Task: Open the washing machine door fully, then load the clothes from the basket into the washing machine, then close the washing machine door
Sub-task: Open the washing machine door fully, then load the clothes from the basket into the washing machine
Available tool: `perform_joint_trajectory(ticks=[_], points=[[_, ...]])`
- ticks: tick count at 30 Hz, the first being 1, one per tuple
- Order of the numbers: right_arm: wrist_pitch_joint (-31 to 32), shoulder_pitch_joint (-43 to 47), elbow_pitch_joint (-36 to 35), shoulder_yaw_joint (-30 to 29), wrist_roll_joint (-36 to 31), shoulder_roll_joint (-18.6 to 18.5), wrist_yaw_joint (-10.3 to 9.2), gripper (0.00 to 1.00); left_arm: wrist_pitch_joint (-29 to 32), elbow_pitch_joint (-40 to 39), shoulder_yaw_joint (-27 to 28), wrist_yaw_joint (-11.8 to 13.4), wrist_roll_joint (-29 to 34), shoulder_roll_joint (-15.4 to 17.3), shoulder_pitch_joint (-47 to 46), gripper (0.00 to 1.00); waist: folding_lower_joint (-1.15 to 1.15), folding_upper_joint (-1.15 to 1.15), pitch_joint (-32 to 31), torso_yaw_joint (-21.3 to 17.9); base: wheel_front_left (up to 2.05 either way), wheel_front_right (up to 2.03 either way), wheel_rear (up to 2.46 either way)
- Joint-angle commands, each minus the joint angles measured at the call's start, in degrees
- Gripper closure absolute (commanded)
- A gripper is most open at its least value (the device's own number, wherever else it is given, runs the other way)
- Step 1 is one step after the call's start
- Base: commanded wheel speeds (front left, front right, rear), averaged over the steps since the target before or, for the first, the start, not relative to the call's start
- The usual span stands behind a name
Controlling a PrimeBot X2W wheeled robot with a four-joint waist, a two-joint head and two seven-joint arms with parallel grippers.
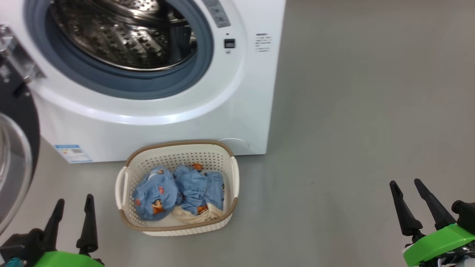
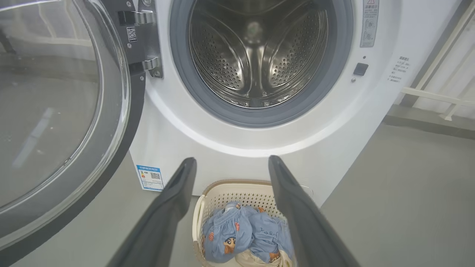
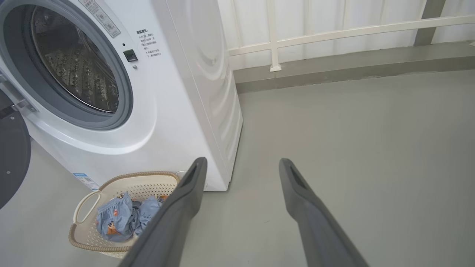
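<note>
Step in hand: the first is judged done and loading has not begun.

- The washing machine door (image 2: 55, 111) is swung wide out from the hinge side of the washing machine (image 1: 237, 92). The opening is clear, and the steel drum (image 2: 256, 55) looks empty as far as can be seen.
- The basket (image 1: 178, 144) sits on the floor (image 1: 352, 129) just in front of the machine, below the opening. Whether it touches the front panel cannot be told.
- The clothes (image 1: 178, 193) are all in the basket: bunched blue printed pieces on top, a cream one partly under them.
- The left pincer (image 1: 74, 200) is wide and empty, out in front of the machine on its door side, short of the basket.
- The right pincer (image 1: 405, 182) is wide and empty, well out beyond the machine's right corner over bare floor.

Next move, as judged: the left pincer is the better placed. It should drop into the basket, close on a thick fold of blue cloth, then lift and carry it up into the drum past the gasket. The loose bundle may trail or snag on the basket rim.
</note>
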Motion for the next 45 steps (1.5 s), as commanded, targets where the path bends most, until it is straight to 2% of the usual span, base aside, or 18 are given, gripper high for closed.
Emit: perform_joint_trajectory(ticks=[1,12,31,45], points=[[-0.69,-1.4,-1.53,0.76,-0.19,-1.0,0.1,0.0,-0.36,-1.27,1.65,-0.08,-0.36,1.34,-1.14,0.0,0.0,0.0,0.22,-1.54,0.0,0.0,0.0],[-0.69,-0.97,-1.67,0.36,-0.17,-0.84,0.1,0.0,-0.36,-1.03,0.24,-0.09,-0.59,0.68,-1.33,0.0,0.0,0.0,-0.19,-4.45,0.0,0.0,0.0],[-0.69,-1.03,-1.99,0.15,-0.46,-0.19,0.1,0.0,-0.36,-0.07,-1.31,-0.09,-4.01,1.77,-2.28,0.0,0.0,0.0,-0.03,-4.59,0.01,-0.02,0.02],[-0.69,-1.78,-2.4,0.24,-0.69,0.31,0.1,0.0,-0.36,-0.36,-2.18,-0.09,-5.97,2.77,-3.89,0.0,0.0,0.0,1.29,-4.49,0.84,-1.42,0.57]])
